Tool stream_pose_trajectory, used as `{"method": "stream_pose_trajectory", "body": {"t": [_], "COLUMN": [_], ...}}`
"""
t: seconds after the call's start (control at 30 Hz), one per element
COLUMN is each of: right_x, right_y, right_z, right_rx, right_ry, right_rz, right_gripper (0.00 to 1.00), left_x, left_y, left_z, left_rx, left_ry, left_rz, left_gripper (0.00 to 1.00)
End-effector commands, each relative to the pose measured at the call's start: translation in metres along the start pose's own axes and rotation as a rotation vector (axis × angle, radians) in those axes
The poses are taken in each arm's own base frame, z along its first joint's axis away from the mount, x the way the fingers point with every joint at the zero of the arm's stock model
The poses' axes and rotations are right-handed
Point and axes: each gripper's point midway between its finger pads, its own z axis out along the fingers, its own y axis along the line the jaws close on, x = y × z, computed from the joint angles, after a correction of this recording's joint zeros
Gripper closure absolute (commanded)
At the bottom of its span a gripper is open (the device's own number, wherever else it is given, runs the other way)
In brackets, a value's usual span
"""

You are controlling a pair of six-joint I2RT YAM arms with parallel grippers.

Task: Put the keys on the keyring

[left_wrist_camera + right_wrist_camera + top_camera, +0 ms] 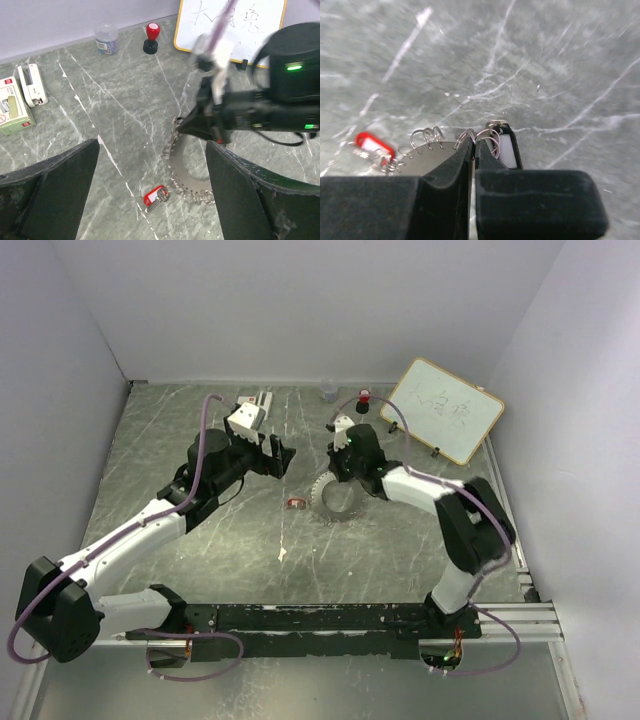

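The keyring [335,504], a flat grey toothed disc edged with small wire loops, lies mid-table. My right gripper [337,483] is down on its far edge. In the right wrist view the jaws [472,146] are shut on the keyring [427,157] rim. A black key tag with a white label [506,149] sits right beside the right finger, among the loops. The red key [294,502] lies at the ring's left edge, touching a loop [154,195]. My left gripper [280,458] hovers open to the left, above the red key [370,144], holding nothing.
A whiteboard [445,410] leans at the back right. A red-topped black stamp [363,400] and a small clear jar [329,390] stand by the back wall. A white stapler [31,85] and a small box [10,105] lie at the back left.
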Motion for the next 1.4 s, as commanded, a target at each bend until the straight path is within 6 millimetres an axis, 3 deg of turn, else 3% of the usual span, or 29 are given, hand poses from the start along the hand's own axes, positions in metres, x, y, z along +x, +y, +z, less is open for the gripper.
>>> {"method": "stream_pose_trajectory", "body": {"t": [0.0, 0.2, 0.37, 0.73, 1.07, 1.23, 1.37], "right_x": [-0.094, -0.127, -0.133, -0.128, -0.107, -0.094, -0.088], "right_y": [0.01, 0.022, 0.029, 0.037, 0.066, 0.076, 0.082], "right_z": [-0.063, -0.122, -0.158, -0.172, -0.207, -0.219, -0.215], "right_rx": [-0.034, -0.064, -0.175, -0.315, -0.606, -0.785, -0.842], "right_ry": [-0.417, -0.66, -0.842, -0.926, -1.037, -1.068, -1.032], "right_rz": [-0.153, -0.278, -0.402, -0.581, -0.827, -0.852, -0.865], "right_gripper": [1.0, 1.0, 1.0, 1.0, 1.0, 1.0, 1.0], "left_x": [-0.018, -0.028, -0.029, -0.039, -0.039, -0.036, -0.033], "left_y": [0.0, -0.005, -0.011, -0.013, -0.038, -0.046, -0.054], "left_z": [-0.008, -0.018, -0.02, -0.024, -0.017, -0.015, -0.011], "left_rx": [0.006, 0.042, 0.085, 0.099, 0.247, 0.297, 0.345], "left_ry": [-0.076, -0.133, -0.142, -0.184, -0.195, -0.196, -0.188], "left_rz": [0.02, 0.026, 0.05, 0.075, 0.109, 0.114, 0.126], "left_gripper": [0.01, 0.0, 0.04, 0.13, 0.21, 0.21, 0.2]}}
